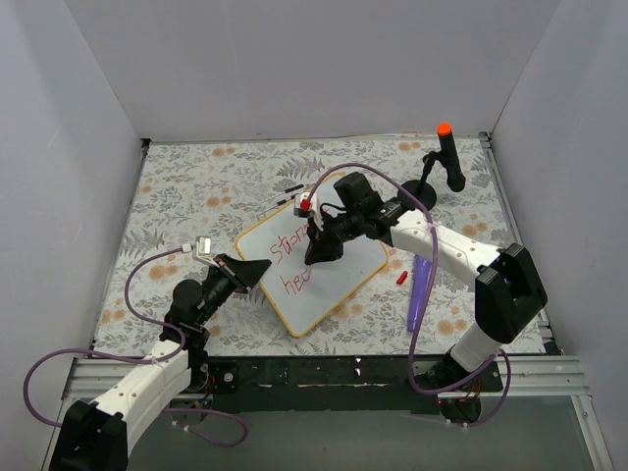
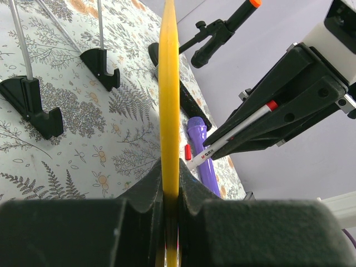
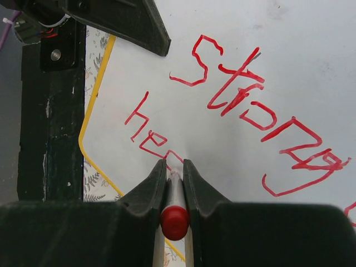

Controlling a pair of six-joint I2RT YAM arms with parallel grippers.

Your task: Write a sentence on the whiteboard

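Whiteboard (image 1: 343, 280) lies mid-bench, turned diagonal on the floral-covered bench (image 1: 186, 186). The sentence (image 3: 250, 105) on it is in red. The top line reads "Strong". The second line shows "he", then a stroke I can't read.

My right tool (image 3: 174, 169) is clenched on a marker (image 3: 175, 218) with its red end toward the wrist camera. Its tip sticks out past the fingers, at the end of the second line.

My left tool (image 2: 171, 186) is clamped on the board's yellow frame at its left corner, the frame edge squeezed between both fingers.

On the bench just right of the board are a small red cap (image 1: 401, 278) and a purple pen-like thing (image 1: 419, 294). Well apart, at the far right corner, stands an orange-tipped black rod (image 1: 451, 162) on a stand.
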